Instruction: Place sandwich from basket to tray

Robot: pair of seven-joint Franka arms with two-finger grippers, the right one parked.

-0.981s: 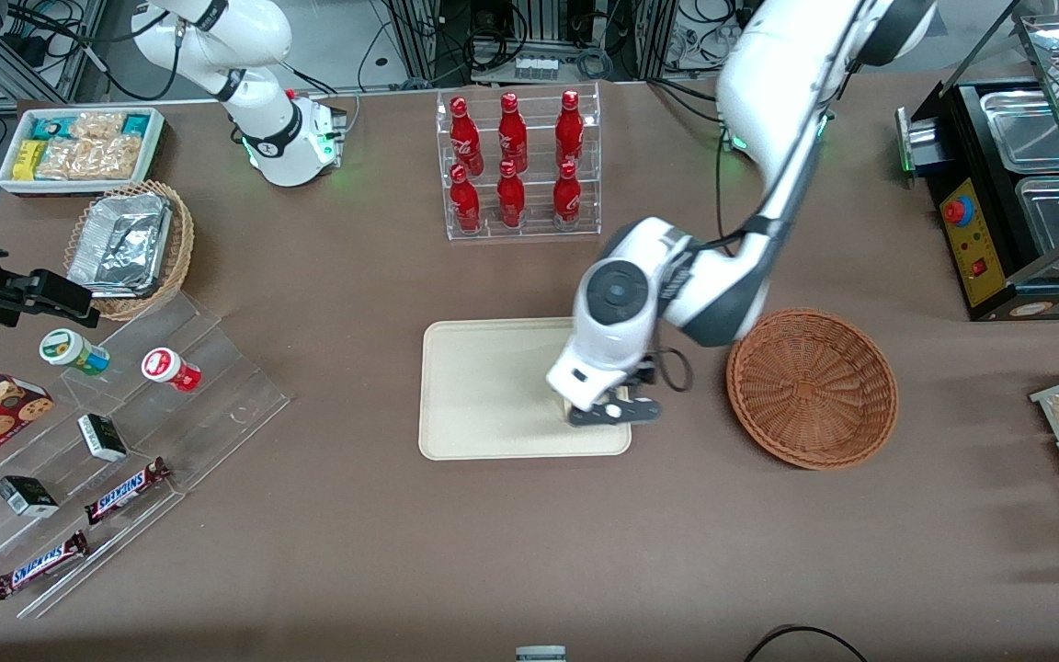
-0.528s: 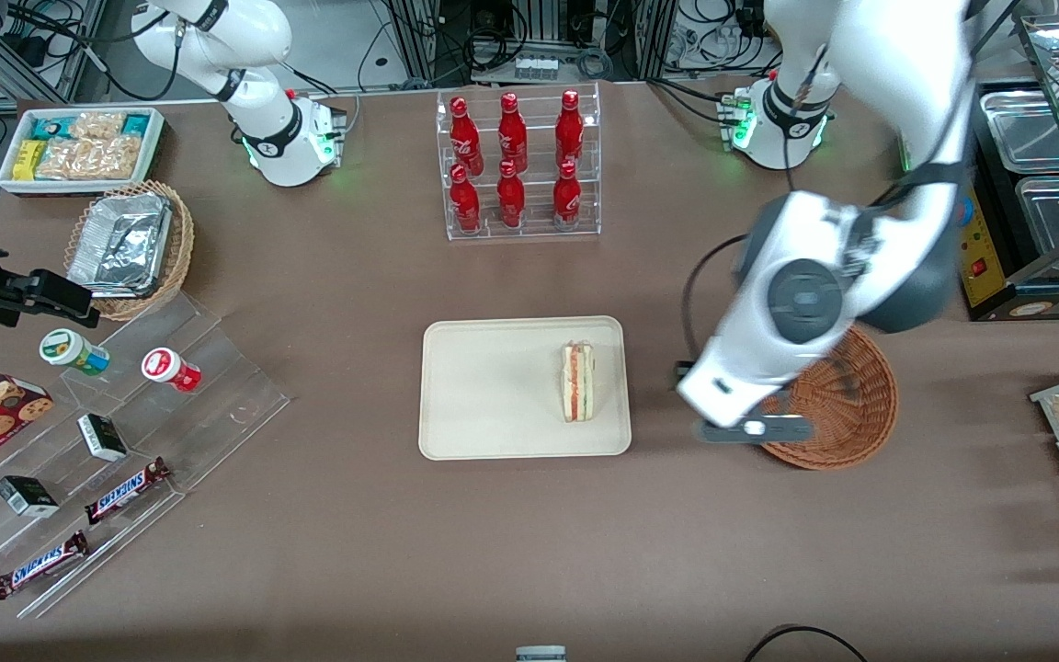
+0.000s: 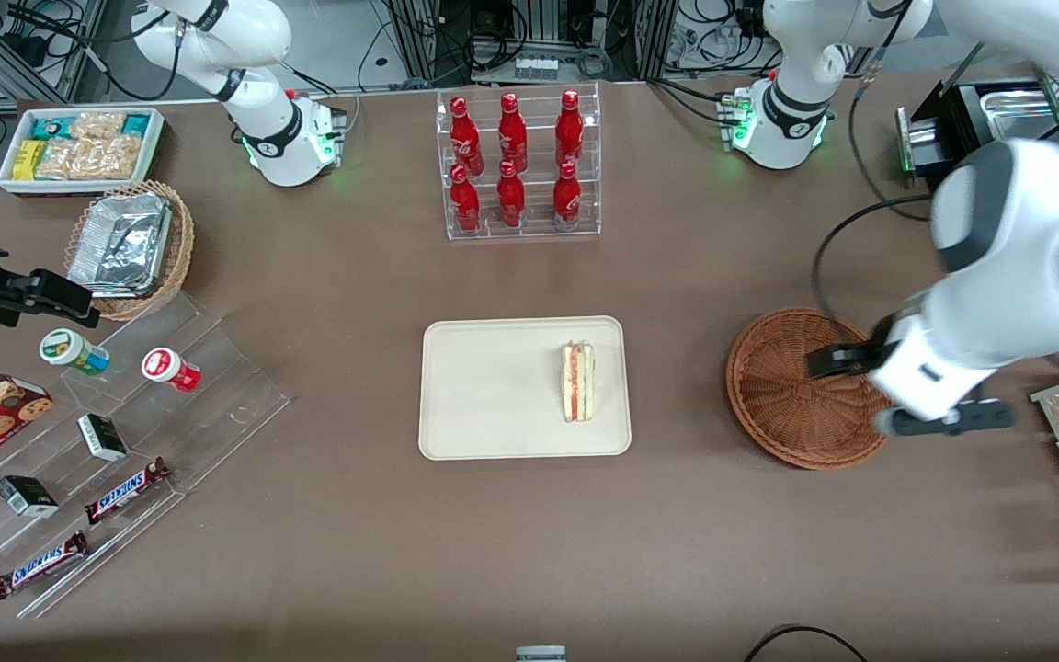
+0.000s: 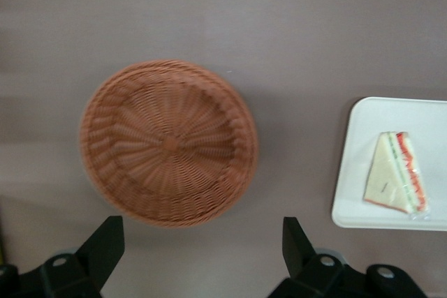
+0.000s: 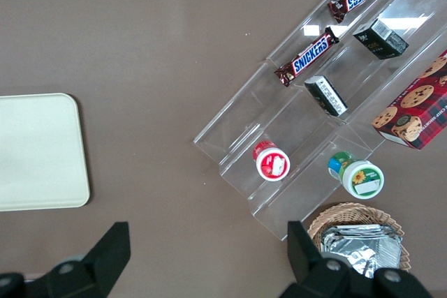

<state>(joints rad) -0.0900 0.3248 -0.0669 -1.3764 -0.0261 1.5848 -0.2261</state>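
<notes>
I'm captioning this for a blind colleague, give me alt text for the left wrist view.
A sandwich stands on a white tray, apart from an empty wicker basket on a brown table. The gripper hangs above with its fingers open.

Sandwich on tray, basket holding nothing

The sandwich stands upright on the cream tray, at the end nearest the round reddish-brown wicker basket, red, green and yellow filling showing. The gripper hangs above the basket's rim, fingers spread apart.
</notes>
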